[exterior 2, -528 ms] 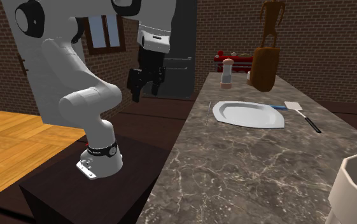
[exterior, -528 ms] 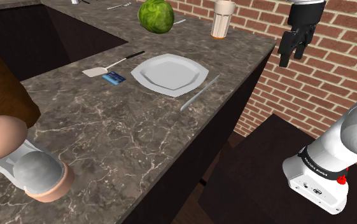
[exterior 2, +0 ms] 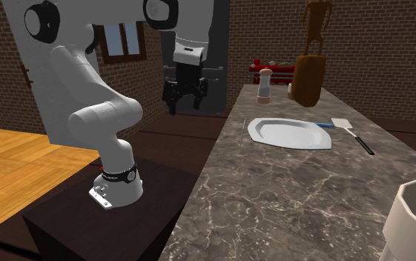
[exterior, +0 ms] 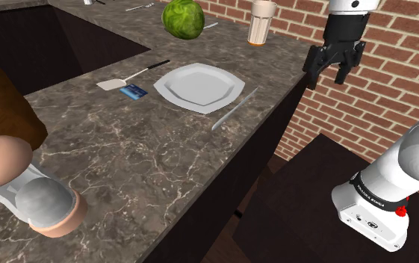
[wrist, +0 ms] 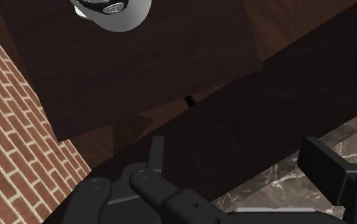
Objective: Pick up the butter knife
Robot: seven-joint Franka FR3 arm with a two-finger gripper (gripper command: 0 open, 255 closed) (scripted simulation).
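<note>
The butter knife (exterior: 234, 110) is a thin grey blade lying flat near the counter's edge, just beside the white plate (exterior: 199, 87). In the second exterior view the knife (exterior 2: 243, 127) is a thin line at the counter's near edge, left of the plate (exterior 2: 291, 132). My black gripper (exterior: 327, 77) hangs open and empty in the air beyond the counter's corner, above the floor and well to the right of the knife. From across the room the gripper (exterior 2: 185, 104) points down, left of the counter. In the wrist view the fingers (wrist: 156, 153) stand apart over the counter's dark side and edge.
A white spatula (exterior: 129, 78) and a small blue item (exterior: 134, 92) lie left of the plate. A green cabbage (exterior: 183, 19) and a cup (exterior: 263, 22) stand at the back. A shaker (exterior 2: 264, 84) and a brown figure (exterior 2: 311, 70) stand behind the plate. A brick wall (exterior: 394, 82) rises behind the gripper.
The gripper has moved toward the counter, to the shoulder view's left, and turned about its own axis. It stays open. Nothing on the counter has moved.
</note>
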